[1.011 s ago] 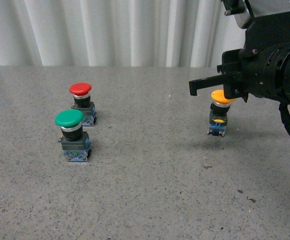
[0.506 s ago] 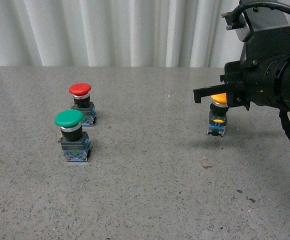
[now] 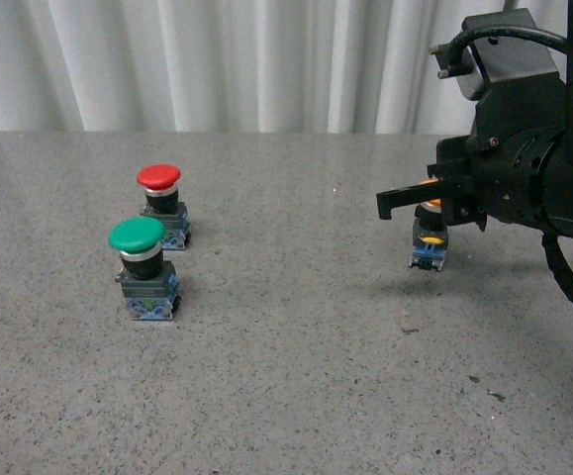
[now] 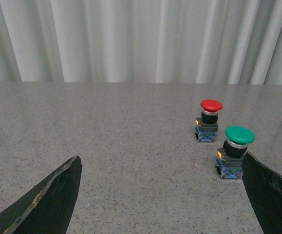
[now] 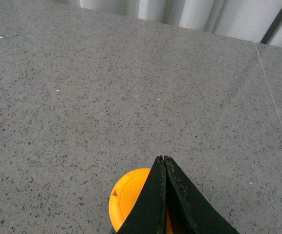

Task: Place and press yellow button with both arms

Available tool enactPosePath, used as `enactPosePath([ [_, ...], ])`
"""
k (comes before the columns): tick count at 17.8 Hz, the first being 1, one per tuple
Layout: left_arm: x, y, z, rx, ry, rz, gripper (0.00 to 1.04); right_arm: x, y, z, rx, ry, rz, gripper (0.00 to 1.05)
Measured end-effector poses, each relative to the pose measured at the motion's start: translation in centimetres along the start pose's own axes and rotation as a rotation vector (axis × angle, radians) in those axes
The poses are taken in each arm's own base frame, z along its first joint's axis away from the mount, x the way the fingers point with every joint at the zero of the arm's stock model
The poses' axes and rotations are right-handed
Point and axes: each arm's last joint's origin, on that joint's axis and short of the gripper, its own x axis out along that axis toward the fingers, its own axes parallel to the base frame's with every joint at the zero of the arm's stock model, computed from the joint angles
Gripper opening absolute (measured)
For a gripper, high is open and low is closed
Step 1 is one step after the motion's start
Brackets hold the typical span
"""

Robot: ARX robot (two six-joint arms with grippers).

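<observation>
Grey tabletop: yellow button stands upright directly under my closed right gripper; my open left gripper is farther away.

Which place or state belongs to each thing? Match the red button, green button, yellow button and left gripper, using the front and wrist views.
Things:
1. red button
2. green button
3. yellow button
4. left gripper

Places or states:
A. fingers spread wide apart
B. beneath the right gripper, whose fingers are shut together
C. left side, nearest the front camera
D. left side, just behind the green one

Pairs: 1-D, 2-C, 3-B, 4-A
</observation>
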Motion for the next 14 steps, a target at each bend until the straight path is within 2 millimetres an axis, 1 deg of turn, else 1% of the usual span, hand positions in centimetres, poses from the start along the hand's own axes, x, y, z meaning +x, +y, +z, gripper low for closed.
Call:
enactPosePath([
  [4, 0.0, 0.0, 0.0, 0.0, 0.0, 0.0, 0.98, 0.3, 0.4, -0.2, -0.013, 0.026, 0.004, 0.02],
  [9, 0.0, 0.0, 0.0, 0.0, 0.0, 0.0, 0.98, -0.2, 0.4, 0.3, -0.007, 0.001, 0.007, 0.02],
  [12, 0.0, 0.0, 0.0, 0.0, 0.0, 0.0, 0.98, -1.4, 0.2, 0.8, 0.047, -0.089, 0.036, 0.02],
  [13, 0.0, 0.0, 0.0, 0.0, 0.0, 0.0, 0.98, -2.1, 0.1, 1.5, 0.079, -0.154, 0.057, 0.02],
  [14, 0.0, 0.0, 0.0, 0.0, 0.0, 0.0, 0.98, -3.4, -0.2, 3.0, 0.13, -0.251, 0.079, 0.02],
])
